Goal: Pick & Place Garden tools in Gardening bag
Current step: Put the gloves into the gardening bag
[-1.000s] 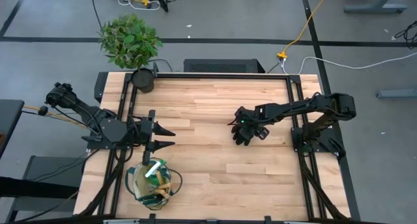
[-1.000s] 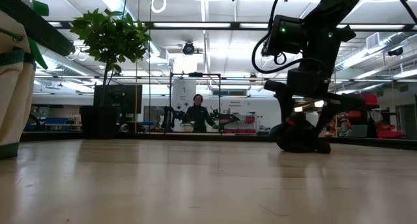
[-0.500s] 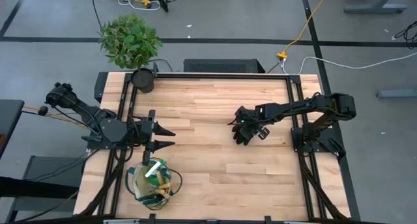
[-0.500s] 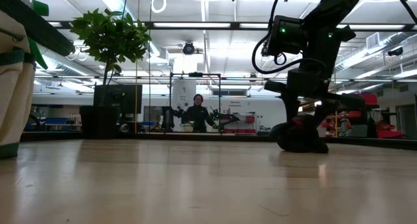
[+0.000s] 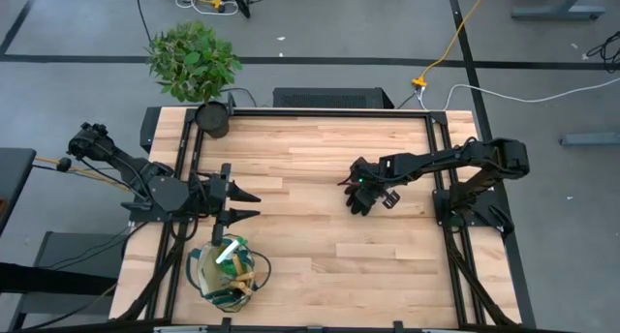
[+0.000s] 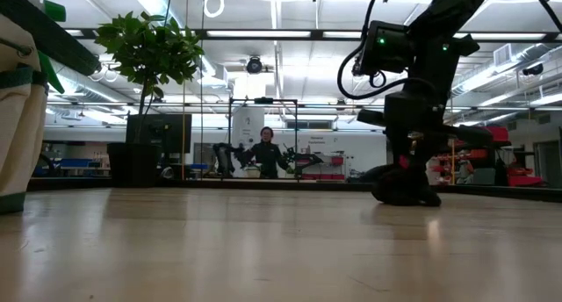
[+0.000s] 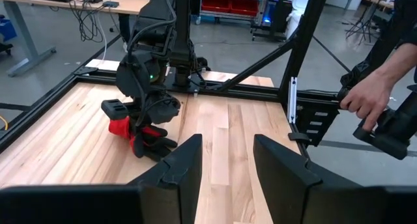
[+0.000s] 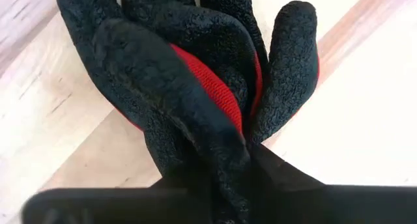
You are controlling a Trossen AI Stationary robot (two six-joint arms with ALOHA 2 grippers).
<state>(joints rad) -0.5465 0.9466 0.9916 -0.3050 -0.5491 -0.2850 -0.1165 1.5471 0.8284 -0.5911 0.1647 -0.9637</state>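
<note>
A black glove with red cuff point(image 5: 360, 201) lies on the wooden table, right of the middle. My right gripper point(image 5: 367, 190) stands over it, shut on it. The left wrist view shows the glove point(image 7: 144, 140) under that gripper, its red cuff end point(image 7: 120, 127) on the wood. The beige gardening bag point(image 5: 228, 273) stands at the near left with a green spray bottle point(image 5: 230, 252) and wooden handles in it. My left gripper point(image 5: 248, 203) waits open just beyond the bag. My right gripper pinches the glove's middle point(image 8: 215, 155) between its two fingers, where the cloth is bunched into a raised fold. The fingers point(image 6: 413, 161) come from above, pointing down. The glove point(image 6: 402, 191) rests on the table, its fingers spread out past the hold.
A leafy plant point(image 5: 194, 57) in a black pot point(image 5: 213, 120) stands at the far left corner. Bare wood lies between the glove and the bag. A person's hand point(image 7: 368, 97) holds a dark device beyond the table's near edge.
My right gripper has shut on the glove while staying in place. In the low view its fingers stood wide apart a second ago and now stand close together. The glove has bunched up between them and still lies on the table.
</note>
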